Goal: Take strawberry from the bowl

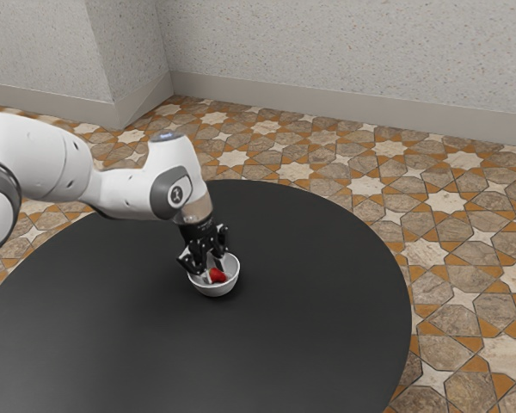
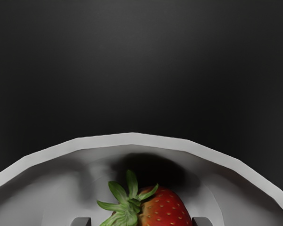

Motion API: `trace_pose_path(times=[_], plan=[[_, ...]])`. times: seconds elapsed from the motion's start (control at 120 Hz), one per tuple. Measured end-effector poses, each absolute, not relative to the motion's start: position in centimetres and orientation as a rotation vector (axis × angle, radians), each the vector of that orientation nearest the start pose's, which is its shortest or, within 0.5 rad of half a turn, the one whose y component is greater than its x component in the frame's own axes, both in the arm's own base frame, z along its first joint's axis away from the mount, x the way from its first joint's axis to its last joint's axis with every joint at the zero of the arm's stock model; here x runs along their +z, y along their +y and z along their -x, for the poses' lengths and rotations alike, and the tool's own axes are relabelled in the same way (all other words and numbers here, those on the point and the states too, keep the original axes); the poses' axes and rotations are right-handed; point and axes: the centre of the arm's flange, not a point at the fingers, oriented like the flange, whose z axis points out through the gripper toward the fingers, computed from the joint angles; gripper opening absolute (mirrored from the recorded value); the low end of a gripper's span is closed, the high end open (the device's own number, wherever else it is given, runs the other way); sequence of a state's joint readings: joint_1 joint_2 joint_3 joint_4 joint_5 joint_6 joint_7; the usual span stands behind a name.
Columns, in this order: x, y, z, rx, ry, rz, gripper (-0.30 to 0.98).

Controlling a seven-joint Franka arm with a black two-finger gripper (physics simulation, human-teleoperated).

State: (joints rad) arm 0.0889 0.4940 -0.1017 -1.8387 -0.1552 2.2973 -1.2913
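1 tiled floor (image 1: pixel 430 254) lies beneath 1 round black table (image 1: pixel 327 318). 1 white arm (image 1: pixel 125 191) extends over the table. Its gripper (image 1: pixel 214 273) reaches down into 1 bowl (image 1: pixel 215 291), jaws open. 1 strawberry (image 2: pixel 164 209) sits inside the bowl, between the 2 fingers (image 2: pixel 203 221).

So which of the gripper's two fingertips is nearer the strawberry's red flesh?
The fingertip close by the red flank of the strawberry; the other fingertip stands off its leafy side, across a gap.

A round black table (image 1: pixel 318 310) – all dark on top – has a small white bowl (image 1: pixel 217 291) sitting upright on it, away from the edge.
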Motion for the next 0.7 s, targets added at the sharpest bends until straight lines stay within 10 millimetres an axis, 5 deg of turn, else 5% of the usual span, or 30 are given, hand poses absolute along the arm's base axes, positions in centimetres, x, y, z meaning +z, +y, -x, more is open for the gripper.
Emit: trace_pose_path(times=[0.333, 0.5, 0.7], plan=[[25.5, -0.9, -64.2, 0.214, -2.071, 2.494, 0.13], [29.8, -1.3, -63.8, 0.198, -2.053, 2.519, 0.07], [31.9, -11.4, -64.0, 0.232, -1.843, 2.679, 0.03]])
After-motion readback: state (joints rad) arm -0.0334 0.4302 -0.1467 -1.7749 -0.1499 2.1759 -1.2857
